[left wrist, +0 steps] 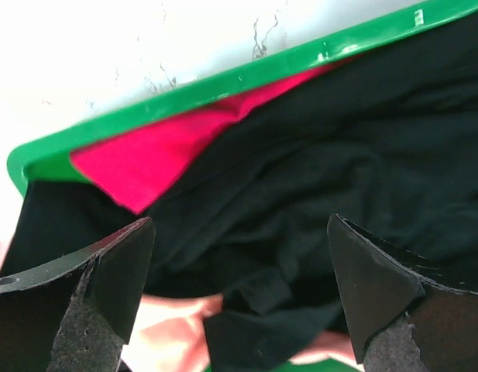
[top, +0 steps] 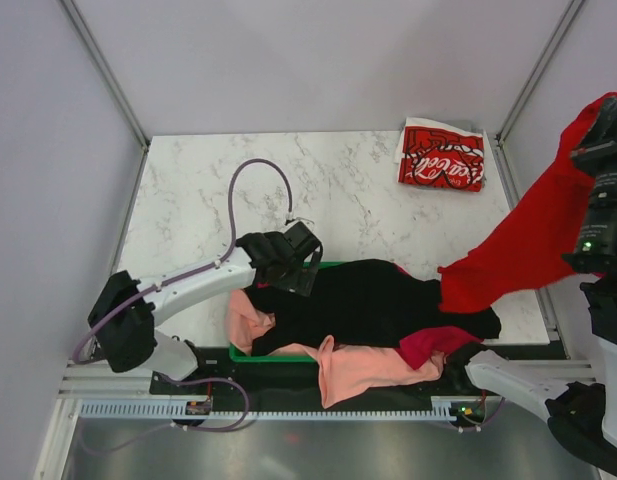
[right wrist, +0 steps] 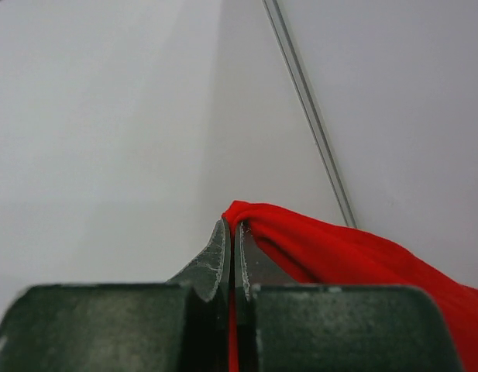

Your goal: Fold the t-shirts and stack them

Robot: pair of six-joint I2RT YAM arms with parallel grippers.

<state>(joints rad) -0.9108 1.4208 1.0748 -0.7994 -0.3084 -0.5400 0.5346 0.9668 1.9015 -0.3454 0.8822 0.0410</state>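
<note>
My right gripper point(right wrist: 234, 226) is shut on the plain bright red t-shirt point(right wrist: 355, 256) and holds it high at the right edge point(top: 533, 235), its lower end trailing onto the pile. My left gripper point(left wrist: 239, 248) is open and empty, just above the black t-shirt point(left wrist: 316, 178) lying in the green tray point(left wrist: 184, 89). In the top view the left gripper point(top: 300, 262) sits over the black shirt's point(top: 378, 300) left end. A salmon-pink shirt point(top: 363, 368) and a magenta one point(top: 433, 345) lie at the pile's near side. A folded red Coca-Cola shirt point(top: 443, 156) lies at the back right.
The green tray point(top: 250, 354) is mostly buried under the shirts near the table's front edge. The marble tabletop point(top: 208, 190) extends behind it. Enclosure walls and metal posts stand on both sides. A magenta cloth corner point(left wrist: 146, 151) shows under the black shirt.
</note>
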